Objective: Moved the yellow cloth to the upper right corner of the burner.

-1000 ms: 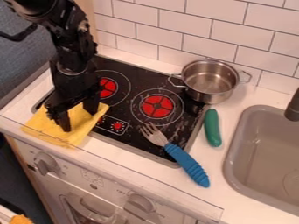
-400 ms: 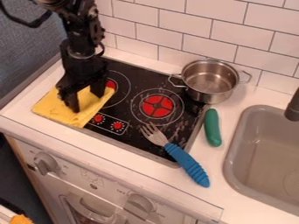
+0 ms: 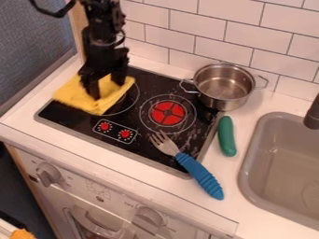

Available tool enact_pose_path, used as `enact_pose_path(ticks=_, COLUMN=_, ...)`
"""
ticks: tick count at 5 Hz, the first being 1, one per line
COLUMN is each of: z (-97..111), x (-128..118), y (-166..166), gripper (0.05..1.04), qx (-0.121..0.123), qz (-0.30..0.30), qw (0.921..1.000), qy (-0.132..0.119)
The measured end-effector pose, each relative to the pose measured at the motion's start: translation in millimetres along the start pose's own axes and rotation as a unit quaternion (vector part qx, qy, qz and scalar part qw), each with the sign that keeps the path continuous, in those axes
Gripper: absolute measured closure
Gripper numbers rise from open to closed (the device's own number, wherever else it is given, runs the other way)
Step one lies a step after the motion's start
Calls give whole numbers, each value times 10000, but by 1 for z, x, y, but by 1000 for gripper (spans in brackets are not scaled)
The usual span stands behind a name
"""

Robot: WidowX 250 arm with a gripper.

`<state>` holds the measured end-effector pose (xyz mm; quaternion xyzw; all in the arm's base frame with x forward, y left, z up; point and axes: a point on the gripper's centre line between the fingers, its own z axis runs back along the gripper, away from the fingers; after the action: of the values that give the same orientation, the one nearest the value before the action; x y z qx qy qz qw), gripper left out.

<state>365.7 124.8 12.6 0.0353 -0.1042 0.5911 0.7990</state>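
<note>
1. The yellow cloth (image 3: 70, 96) lies over the left edge of the stovetop (image 3: 70, 122), covering part of its left burner (image 3: 127, 102).
2. The gripper (image 3: 106, 89) hangs over the stovetop's left side, its fingers (image 3: 93, 87) spread, tips down at the cloth.

No legible txt or nos. Cooktop ctrl panel (image 3: 115, 130) has tiny tick marks ringing 2 red dots (image 3: 125, 134). Oven front (image 3: 118, 200) has faint print nr its knobs (image 3: 50, 175) & a small outlined symbol (image 3: 98, 188) btwn them, too small to read.
</note>
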Motion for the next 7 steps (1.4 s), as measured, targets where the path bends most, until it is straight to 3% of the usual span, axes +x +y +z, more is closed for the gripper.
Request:
enact_pose_path(ticks=2, z=-1, x=5, y=-37, gripper=83, qx=-259, qz=-146, qw=9996, qy=24)
enact_pose_path(ticks=5, z=3, x=-9, y=-40, gripper=83, qx=-276, qz=-260, qw=9992, qy=135)
enact_pose_path(ticks=7, z=52, x=-7, y=-41, gripper=83, qx=-754, qz=-138, qw=9970, qy=-35)
